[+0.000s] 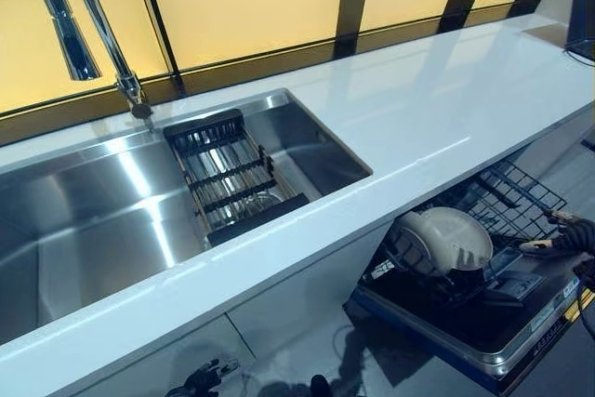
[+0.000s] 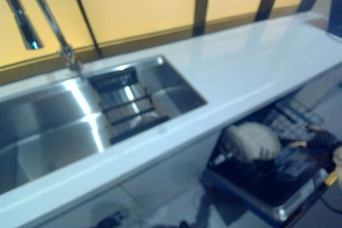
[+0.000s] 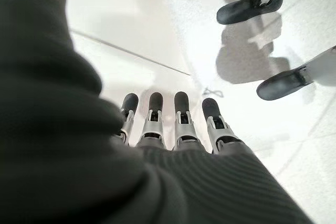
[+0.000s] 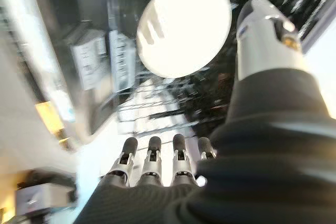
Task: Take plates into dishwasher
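Right hand (image 4: 157, 174), fingers straight and empty, hovers over the dishwasher rack (image 1: 507, 202) below the white countertop (image 1: 418, 109). Just ahead of its fingertips, cream plates (image 1: 446, 239) stand on edge, faces tilted. Left hand (image 3: 173, 124) hangs relaxed above the floor.

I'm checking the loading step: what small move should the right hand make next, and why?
Probably draw the right hand back from the dishwasher rack: the plates stand in the rack, and the hand's fingers are straight, holding nothing.

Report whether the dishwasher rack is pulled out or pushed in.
Pulled out: the dishwasher rack juts past the white counter, with plates standing in it.
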